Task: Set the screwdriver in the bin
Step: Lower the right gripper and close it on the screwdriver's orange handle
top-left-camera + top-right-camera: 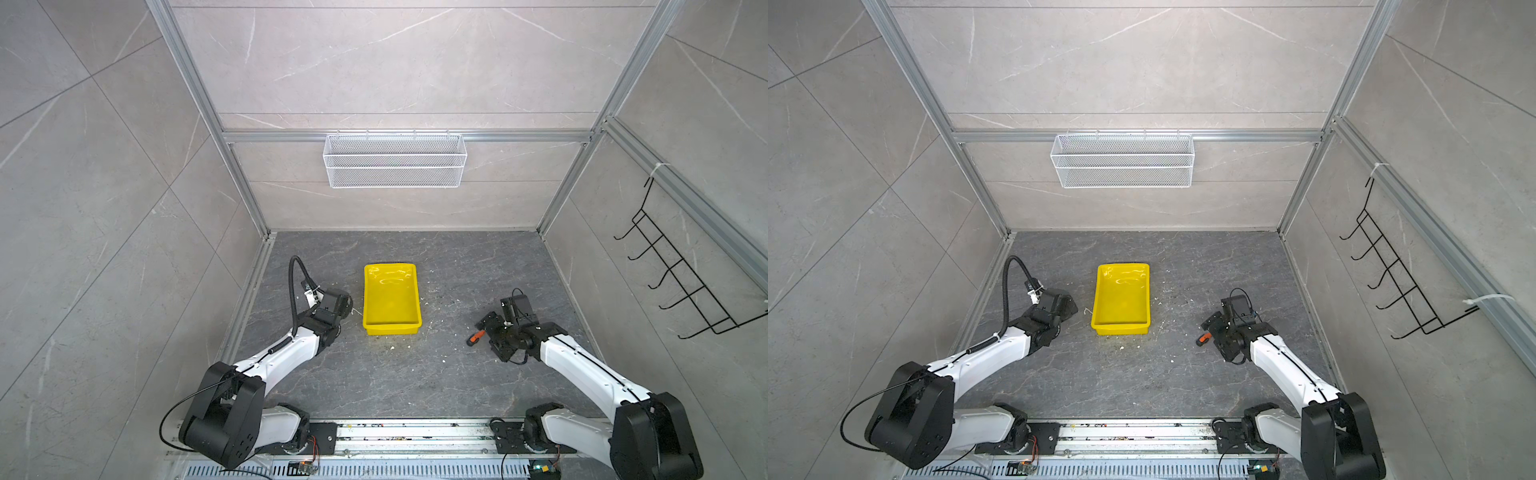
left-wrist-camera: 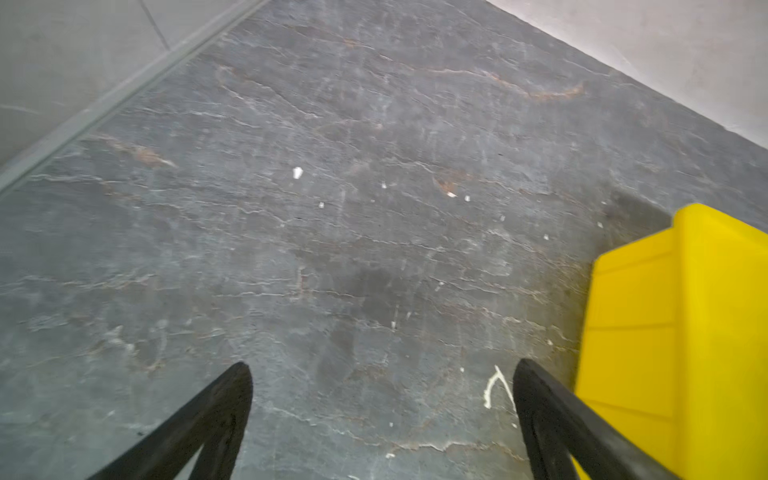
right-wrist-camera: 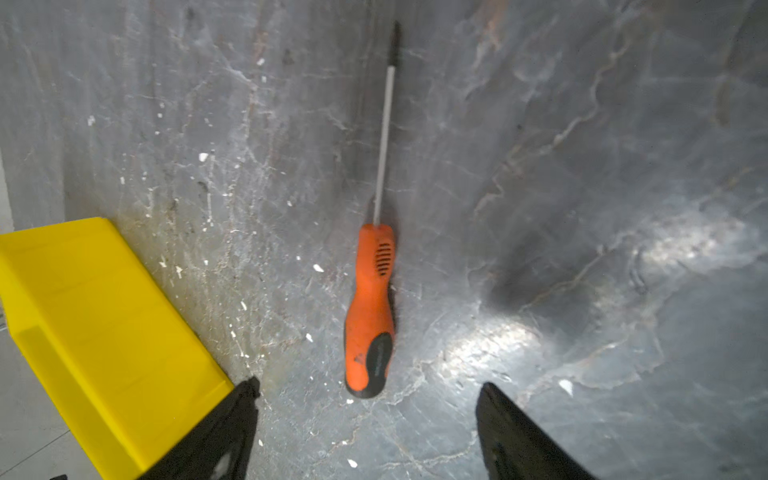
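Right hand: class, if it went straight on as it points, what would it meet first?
Probably the screwdriver, its orange handle lying on the floor centred before the open right hand; depth is unclear.

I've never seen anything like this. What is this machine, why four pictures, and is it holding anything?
These are two robot arms, the left arm and the right arm, each ending in two-fingered jaws. Two pictures look down from one camera head above, so they nearly match. The other two come from cameras on the arms' wrists, looking past the jaws. On the dark surface lie an empty yellow bin and, apart to its right, an orange-handled screwdriver. A white wire basket hangs on the back wall. Nothing is held: both pairs of jaws stand open, the right pair close to the screwdriver's handle.
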`<state>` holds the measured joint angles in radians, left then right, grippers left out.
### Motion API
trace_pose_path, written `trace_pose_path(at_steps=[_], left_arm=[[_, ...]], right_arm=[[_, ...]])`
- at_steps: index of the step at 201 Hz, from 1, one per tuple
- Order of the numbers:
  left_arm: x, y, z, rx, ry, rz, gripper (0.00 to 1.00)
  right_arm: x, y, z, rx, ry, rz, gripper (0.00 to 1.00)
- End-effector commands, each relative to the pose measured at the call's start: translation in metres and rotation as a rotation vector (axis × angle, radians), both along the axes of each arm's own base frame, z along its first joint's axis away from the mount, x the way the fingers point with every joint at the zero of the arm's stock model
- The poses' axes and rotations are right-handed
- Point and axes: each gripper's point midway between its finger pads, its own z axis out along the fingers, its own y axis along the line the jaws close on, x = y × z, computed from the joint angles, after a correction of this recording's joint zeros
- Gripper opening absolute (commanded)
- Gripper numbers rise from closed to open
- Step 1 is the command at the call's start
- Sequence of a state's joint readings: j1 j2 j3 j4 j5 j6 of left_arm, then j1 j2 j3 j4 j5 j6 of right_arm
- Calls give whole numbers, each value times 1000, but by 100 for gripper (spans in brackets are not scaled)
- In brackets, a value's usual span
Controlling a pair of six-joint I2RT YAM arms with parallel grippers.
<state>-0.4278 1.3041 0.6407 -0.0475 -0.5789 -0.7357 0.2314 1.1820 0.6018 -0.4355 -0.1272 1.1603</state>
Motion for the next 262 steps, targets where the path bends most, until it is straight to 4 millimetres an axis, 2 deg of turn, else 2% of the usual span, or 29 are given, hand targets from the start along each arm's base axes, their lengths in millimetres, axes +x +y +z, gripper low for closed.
trace_pose_path(at_steps=[1,29,49,81,122,151,169,222,255,262], left_arm=[[12,-17,8,-70,-84,-72,100],[18,-20,0,-101,-99,-78,100],[18,-25,0,-107,-67,-104,99],[16,-20,5,-102,-103,-90,100],[18,-21,0,-100,-84,-89,100],[16,-19,1,-96,-75,-84,99],[15,-11,4,-77,-94,-50,99],[13,-10,7,-72,-91,-43,98],[11,-4,10,-61,-103,-17,98],[11,-4,9,-60,-101,-16,98]], right_arm=[[9,0,-2,9,17,-76,83],[7,4,-9,-20,94,-59,70],[5,7,-13,-70,91,-52,67],[7,12,-19,-84,99,-46,65],[10,16,-29,-86,126,-57,51],[7,14,-37,-92,130,-69,50],[7,14,-40,-96,140,-66,48],[3,13,-48,-107,165,-64,46],[0,10,-48,-115,169,-64,41],[-1,10,-47,-113,168,-64,37]])
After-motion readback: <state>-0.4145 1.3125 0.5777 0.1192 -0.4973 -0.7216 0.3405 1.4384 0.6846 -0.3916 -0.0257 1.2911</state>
